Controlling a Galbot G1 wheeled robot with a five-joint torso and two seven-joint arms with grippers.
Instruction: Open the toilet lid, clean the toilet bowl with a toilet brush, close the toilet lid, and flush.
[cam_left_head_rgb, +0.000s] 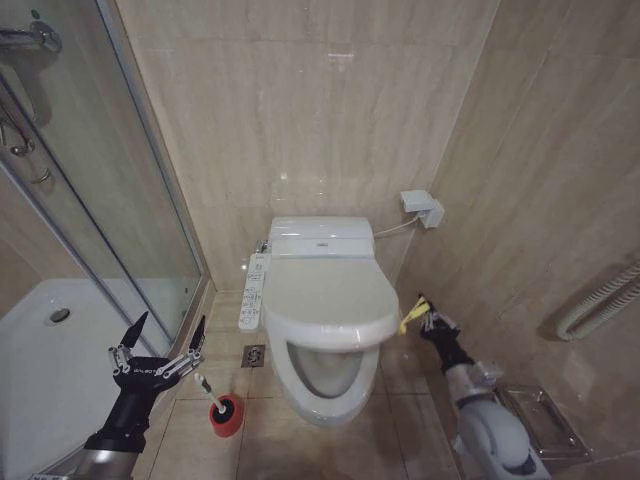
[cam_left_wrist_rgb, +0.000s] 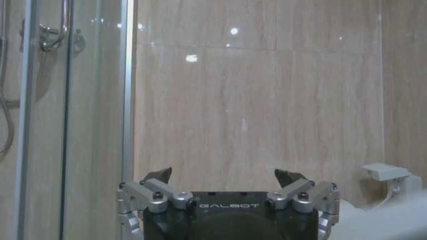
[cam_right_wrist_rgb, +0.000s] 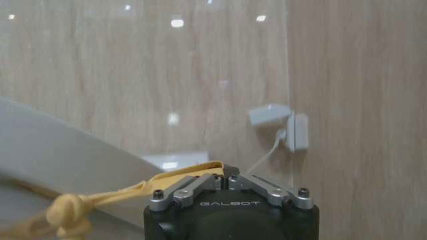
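While the large smooth white plastic toilet lid (cam_left_head_rgb: 330, 303) sits partly raised, tilted above the seat ring, the white ceramic toilet bowl (cam_left_head_rgb: 322, 372) shows its stained inside through the gap at the front. A yellow cord (cam_left_head_rgb: 411, 316) runs from the lid's right edge to the right gripper (cam_left_head_rgb: 431, 322), whose fingers are clenched on the cord just beside the lid; the right wrist view shows the same yellow cord (cam_right_wrist_rgb: 127, 192), knotted, pinched between the closed fingertips with the lid's pale curve beside it. On the tiled floor left of the bowl stands the toilet brush (cam_left_head_rgb: 207, 387), its thin white handle leaning out of the small round red holder cup (cam_left_head_rgb: 226, 415). Near it on the left, the left gripper (cam_left_head_rgb: 168, 336) hangs with its fingers spread wide and holding nothing, beside the glass shower door (cam_left_head_rgb: 120, 200).
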